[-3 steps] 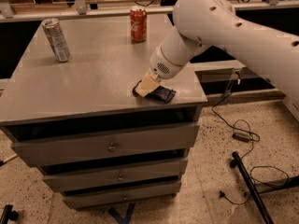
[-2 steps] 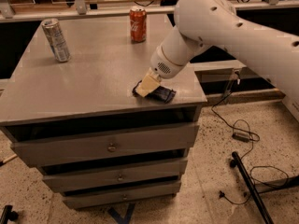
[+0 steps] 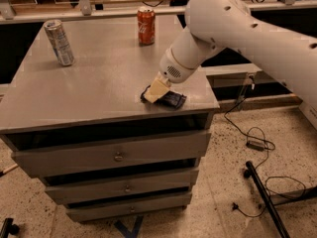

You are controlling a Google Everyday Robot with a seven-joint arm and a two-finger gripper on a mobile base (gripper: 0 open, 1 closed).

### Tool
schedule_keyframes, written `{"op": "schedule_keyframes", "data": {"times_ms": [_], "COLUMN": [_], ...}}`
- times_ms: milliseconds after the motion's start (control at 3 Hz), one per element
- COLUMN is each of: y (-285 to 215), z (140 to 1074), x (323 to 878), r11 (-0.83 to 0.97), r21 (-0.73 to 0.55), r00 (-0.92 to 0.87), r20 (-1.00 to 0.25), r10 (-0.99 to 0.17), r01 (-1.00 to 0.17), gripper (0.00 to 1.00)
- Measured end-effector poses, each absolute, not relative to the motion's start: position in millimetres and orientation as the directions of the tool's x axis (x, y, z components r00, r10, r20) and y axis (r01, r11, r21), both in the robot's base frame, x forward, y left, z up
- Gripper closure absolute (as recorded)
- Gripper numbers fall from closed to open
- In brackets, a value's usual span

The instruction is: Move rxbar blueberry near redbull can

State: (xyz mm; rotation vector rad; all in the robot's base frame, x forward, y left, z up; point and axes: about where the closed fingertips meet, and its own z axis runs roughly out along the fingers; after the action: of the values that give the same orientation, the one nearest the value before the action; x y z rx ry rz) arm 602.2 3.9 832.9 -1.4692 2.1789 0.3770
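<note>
Gripper point(image 3: 156, 90) is down on the blue snack bar point(image 3: 174, 100) by the front right corner of the grey bench point(image 3: 99, 95), likely to grab it for the carry; can't tell if it's clamped on it or apart. Slim silver can point(image 3: 59, 42) stands at the back left corner, well apart from the bar, so the whole move is left; red can point(image 3: 146, 26) at the back edge. Drawers point(image 3: 119, 155) below, speckled floor point(image 3: 223, 192) with cables point(image 3: 257, 144) on the right.

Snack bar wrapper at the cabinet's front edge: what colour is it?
The wrapper is dark navy blue, camera view; the claw sits over its left end.
</note>
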Motion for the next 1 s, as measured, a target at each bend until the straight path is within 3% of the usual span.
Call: {"op": "schedule_keyframes", "data": {"times_ms": [1000], "y": [57.4], "z": [955.4], "x": [684.5], "r11": [0.256], "r21": [-0.212], "r00": [-0.047], "r20": [-0.676], "r10": [-0.735], "r01": [-0.943], "gripper": [1.00]}}
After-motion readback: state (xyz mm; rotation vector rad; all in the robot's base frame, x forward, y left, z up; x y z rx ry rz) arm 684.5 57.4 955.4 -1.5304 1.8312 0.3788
